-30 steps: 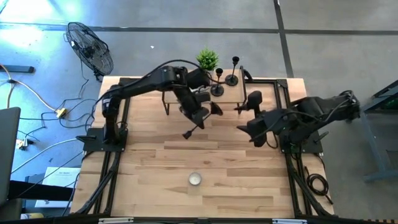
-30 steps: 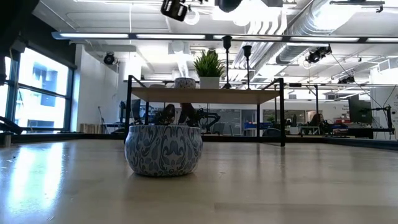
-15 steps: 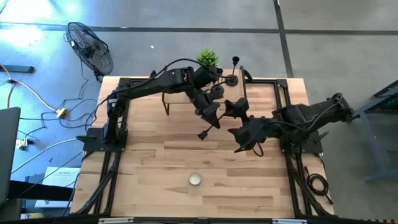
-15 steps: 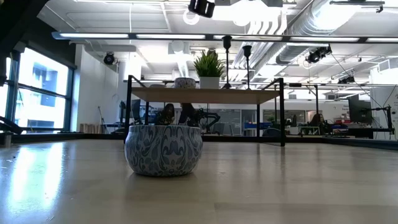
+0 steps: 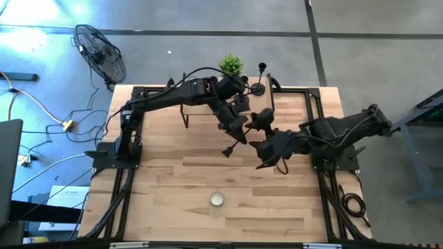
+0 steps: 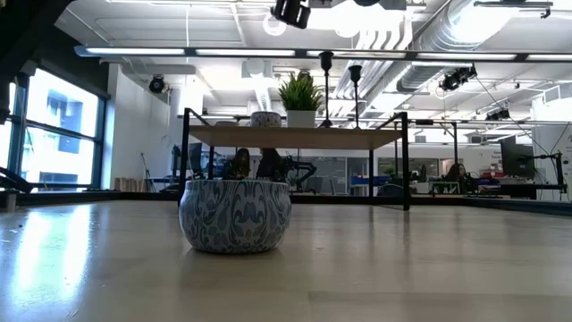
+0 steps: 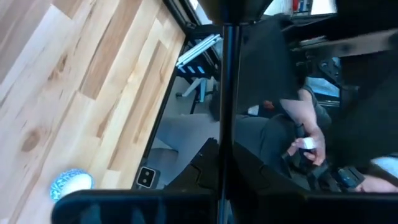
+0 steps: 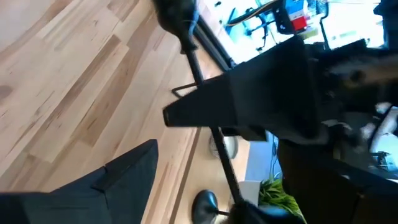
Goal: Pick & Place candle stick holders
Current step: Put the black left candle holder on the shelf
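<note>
One black candle stick holder (image 5: pixel 230 144) hangs in the air over the table's middle, with my left gripper (image 5: pixel 237 130) shut on it. Its cup end (image 6: pixel 290 11) shows at the top of the low view. My right gripper (image 5: pixel 259 149) stands open just to the right of it, touching nothing; one of its fingers (image 8: pixel 124 177) shows in the right wrist view. Two more holders (image 5: pixel 259 86) (image 6: pixel 355 89) stand upright on their round bases on the small wooden shelf (image 5: pixel 208 109) at the far edge. My left gripper pinches the holder's thin stem (image 7: pixel 225 155) between its two fingers, which lie across the stem (image 8: pixel 214 140). The holder is lifted clear of the table and tilted, its cup end (image 5: pixel 225 152) slanting toward the near left. The stem's other end is hidden by the gripper.
A green potted plant (image 5: pixel 230 66) stands on the shelf's far side. A round candle in a blue patterned tin (image 6: pixel 235 215) sits near the table's front (image 5: pixel 217 199). A person's hand (image 7: pixel 305 134) shows beyond the table. A fan (image 5: pixel 100 52) stands on the floor at the far left.
My left gripper has carried the holder toward the table's right edge and tipped it, so the cup end has swung right with it. My right gripper has come toward the table's left, closer to the holder, and stays open. Most of this happened in the first half second.
</note>
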`<action>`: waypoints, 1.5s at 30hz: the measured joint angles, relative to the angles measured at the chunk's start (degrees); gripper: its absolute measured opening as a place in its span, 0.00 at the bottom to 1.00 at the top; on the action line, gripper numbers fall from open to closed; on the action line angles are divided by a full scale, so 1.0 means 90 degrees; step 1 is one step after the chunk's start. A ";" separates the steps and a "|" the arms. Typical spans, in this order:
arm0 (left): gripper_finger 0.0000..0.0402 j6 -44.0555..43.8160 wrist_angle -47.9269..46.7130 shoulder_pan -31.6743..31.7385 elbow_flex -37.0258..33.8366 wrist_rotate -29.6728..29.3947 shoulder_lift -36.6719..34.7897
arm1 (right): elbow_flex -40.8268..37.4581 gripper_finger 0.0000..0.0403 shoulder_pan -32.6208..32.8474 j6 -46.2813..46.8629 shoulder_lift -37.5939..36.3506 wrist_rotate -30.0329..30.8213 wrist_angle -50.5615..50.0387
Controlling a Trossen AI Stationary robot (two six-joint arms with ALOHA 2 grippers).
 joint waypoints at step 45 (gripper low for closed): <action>0.02 -0.0351 -0.0244 -0.0081 -0.0006 0.0079 0.0035 | -0.0002 0.40 -0.0032 -0.0233 0.0277 0.0256 -0.0242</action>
